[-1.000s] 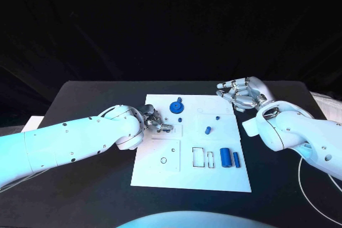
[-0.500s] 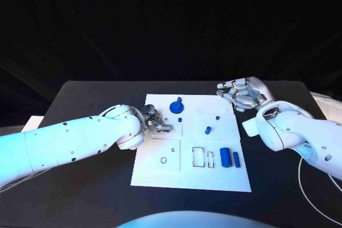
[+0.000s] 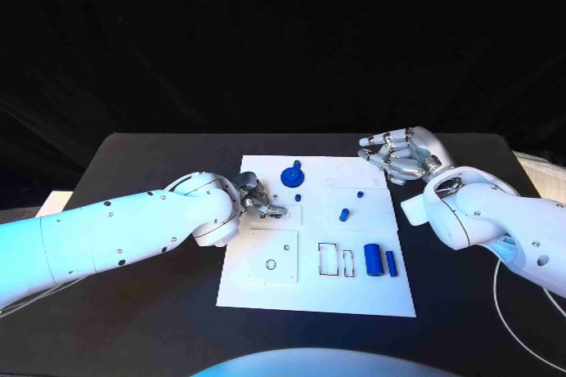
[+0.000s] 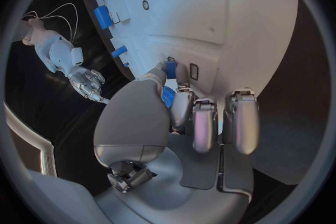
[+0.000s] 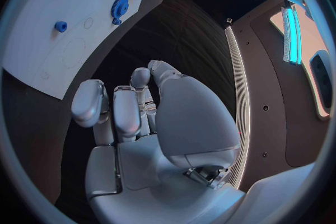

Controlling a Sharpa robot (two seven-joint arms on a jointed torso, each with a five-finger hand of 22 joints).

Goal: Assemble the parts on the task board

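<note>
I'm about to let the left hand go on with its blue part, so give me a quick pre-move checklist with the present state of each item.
1. Left hand holds a small blue part: ok, pinched at the fingertips.
2. Left hand is over the task board: ok, at its left edge.
3. Part lined up with a slot: cannot tell, the fingers hide it.
4. Right hand out of the way: ok, off the board's far right corner, holding nothing.
5. Blue gear and blue cylinder apart from the left hand: ok.
</note>
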